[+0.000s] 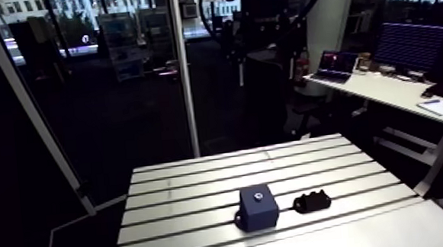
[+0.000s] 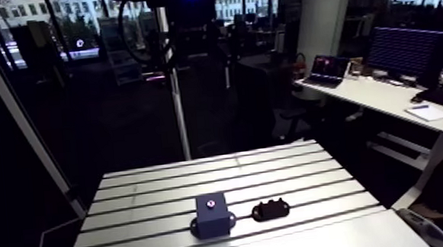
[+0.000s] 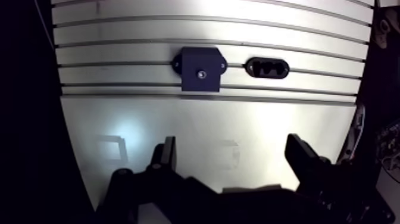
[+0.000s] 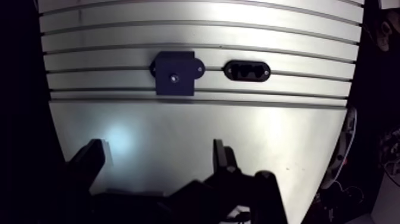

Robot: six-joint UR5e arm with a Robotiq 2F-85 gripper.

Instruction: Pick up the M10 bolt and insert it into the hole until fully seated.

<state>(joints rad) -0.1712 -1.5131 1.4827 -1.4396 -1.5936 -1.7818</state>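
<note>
M10 bolt: plainly visible — its silver head atop the blue block (image 3: 191, 59), beside the black holder (image 3: 268, 67) on the counter (image 3: 178, 131). End effector (image 3: 232, 150) wide, empty, well apart — a guessed grasp could close on nothing.

The slotted table (image 3: 238, 128) is smooth, shiny metal; the blue block (image 3: 193, 59) and black holder (image 3: 267, 67) look matt plastic.

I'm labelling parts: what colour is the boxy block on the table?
The block is dark navy blue; the arm view shows it best.
</note>
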